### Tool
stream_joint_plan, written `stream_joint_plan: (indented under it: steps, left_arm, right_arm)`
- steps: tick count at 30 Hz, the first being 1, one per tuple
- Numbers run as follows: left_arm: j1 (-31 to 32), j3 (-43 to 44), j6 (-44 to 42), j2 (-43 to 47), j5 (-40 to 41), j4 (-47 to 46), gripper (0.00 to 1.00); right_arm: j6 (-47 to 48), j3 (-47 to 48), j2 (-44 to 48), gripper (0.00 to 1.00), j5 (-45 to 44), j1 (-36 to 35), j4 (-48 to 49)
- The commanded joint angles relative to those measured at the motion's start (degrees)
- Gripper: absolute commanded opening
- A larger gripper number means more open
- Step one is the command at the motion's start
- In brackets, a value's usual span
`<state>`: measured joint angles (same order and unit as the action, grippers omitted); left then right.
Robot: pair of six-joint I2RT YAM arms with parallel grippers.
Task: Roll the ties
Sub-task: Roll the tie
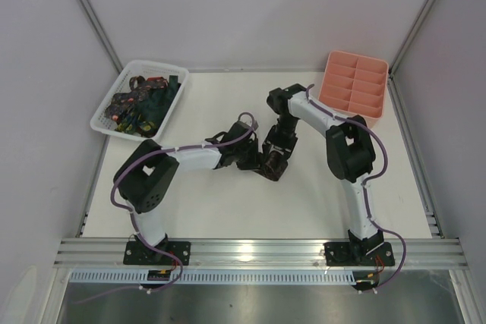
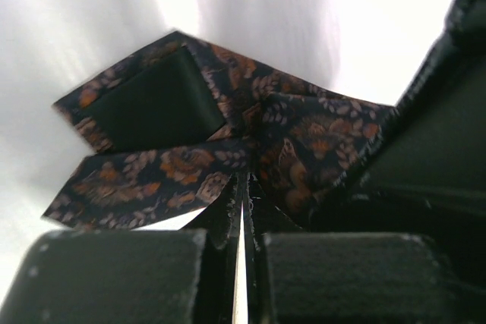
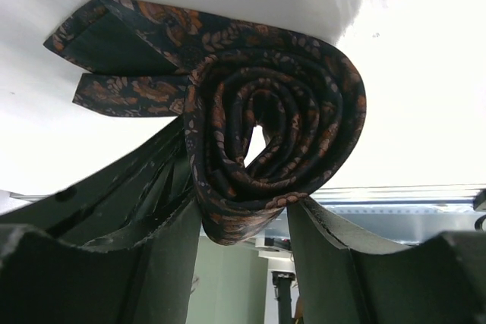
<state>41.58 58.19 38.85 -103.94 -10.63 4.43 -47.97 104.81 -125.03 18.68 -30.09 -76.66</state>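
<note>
A dark tie with an orange-brown floral pattern is wound into a coil (image 3: 277, 130). My right gripper (image 3: 243, 214) is half open at the coil, one finger on each side of its lower edge. The tie's pointed tail ends (image 3: 114, 51) stick out to the left of the coil. My left gripper (image 2: 244, 181) is shut, its tips touching the same tie (image 2: 190, 165) where the tail meets the roll. In the top view the left gripper (image 1: 254, 160) and the right gripper (image 1: 275, 155) meet at the table's middle, and the tie is mostly hidden between them.
A white lattice basket (image 1: 106, 121) at the back left holds several more dark ties (image 1: 140, 104). A pink compartment tray (image 1: 355, 85) stands at the back right. The white table (image 1: 228, 202) has side rails and a metal front edge.
</note>
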Motion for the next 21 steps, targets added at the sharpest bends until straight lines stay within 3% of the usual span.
stream_joint_plan:
  steps: [1,11,15,21]
  left_arm:
    - [-1.15,1.05,-1.76,4.35,2.1,1.98,0.01]
    - [-3.08,-2.12,-3.87,12.7,7.11,5.41,0.01]
    - [-4.67,-4.05,-3.61,14.64,6.94,6.29,0.01]
    - [-7.21,-7.74,-2.99,17.1,8.08,6.12,0.0]
  right_arm:
    - [-1.25,3.64,-1.61,0.54,0.4,0.12,-2.09]
    - [-3.01,10.94,-5.75,0.6,1.45,-0.06,-2.7]
    - [-3.62,13.83,-7.06,0.68,1.89,-0.5,-2.44]
    - [-6.43,14.89,-7.15,0.7,2.86,-1.02,1.96]
